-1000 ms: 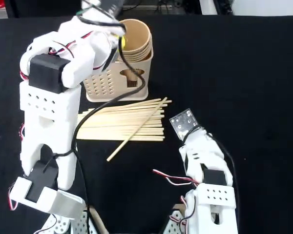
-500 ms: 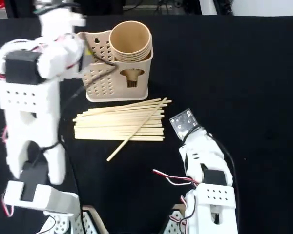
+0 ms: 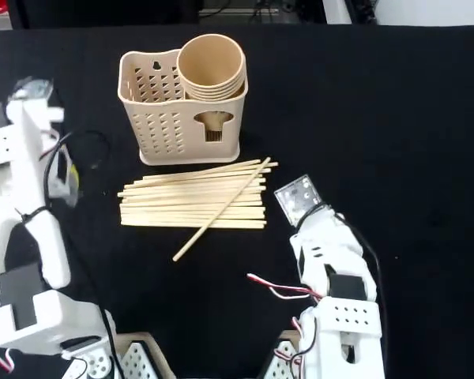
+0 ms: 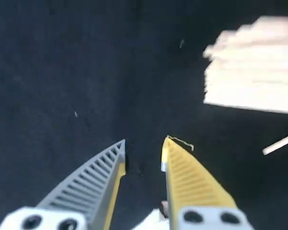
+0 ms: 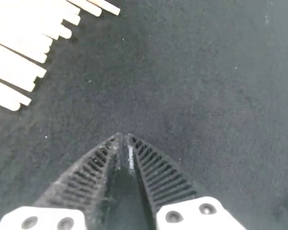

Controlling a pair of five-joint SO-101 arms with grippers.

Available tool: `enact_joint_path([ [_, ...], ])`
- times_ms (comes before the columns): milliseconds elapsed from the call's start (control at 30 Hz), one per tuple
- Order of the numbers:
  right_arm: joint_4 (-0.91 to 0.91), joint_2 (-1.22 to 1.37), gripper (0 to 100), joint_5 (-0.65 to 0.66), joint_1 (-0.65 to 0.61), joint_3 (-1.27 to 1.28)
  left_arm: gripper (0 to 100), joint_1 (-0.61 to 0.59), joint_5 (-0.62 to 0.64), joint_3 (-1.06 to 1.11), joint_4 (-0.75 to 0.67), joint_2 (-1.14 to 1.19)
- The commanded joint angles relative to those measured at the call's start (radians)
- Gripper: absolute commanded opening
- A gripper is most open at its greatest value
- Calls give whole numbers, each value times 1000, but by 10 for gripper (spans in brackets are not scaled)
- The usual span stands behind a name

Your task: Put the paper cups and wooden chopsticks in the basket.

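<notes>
A stack of paper cups point(image 3: 212, 65) stands in the right half of the beige perforated basket point(image 3: 159, 118) at the back of the black table. A pile of wooden chopsticks point(image 3: 193, 202) lies flat in front of the basket, one stick crossing it at a slant. The left arm is at the table's left edge, its gripper point(image 4: 143, 149) open and empty over bare cloth, with the chopsticks' ends point(image 4: 252, 72) a short way off. My right gripper point(image 5: 123, 139) is shut and empty, low over the cloth just right of the chopsticks' ends point(image 5: 24, 52).
The right arm's body point(image 3: 332, 268) rises from the front edge, right of the pile. The left arm point(image 3: 24, 237) stands along the left edge. The black cloth stretches bare to the right of the basket.
The left arm has swung away from the basket, back toward the left and front of the table. The cups stay in the basket. The right arm has not moved.
</notes>
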Motion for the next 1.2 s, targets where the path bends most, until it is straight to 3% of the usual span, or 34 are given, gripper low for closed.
enact_joint_path([
  [0, -20, -4, 12, 3, -12, -2, 134, -47, -17, 220, -118, -34],
  [433, -17, -2, 12, 3, -14, -4, 134, -54, -9, 937, -663, -322],
  [733, -15, -2, 12, 3, -15, -4, 134, -56, -9, 1107, -717, -534],
  [1167, -15, -5, 12, 2, -14, -2, 139, -47, -17, 1353, -718, -1057],
])
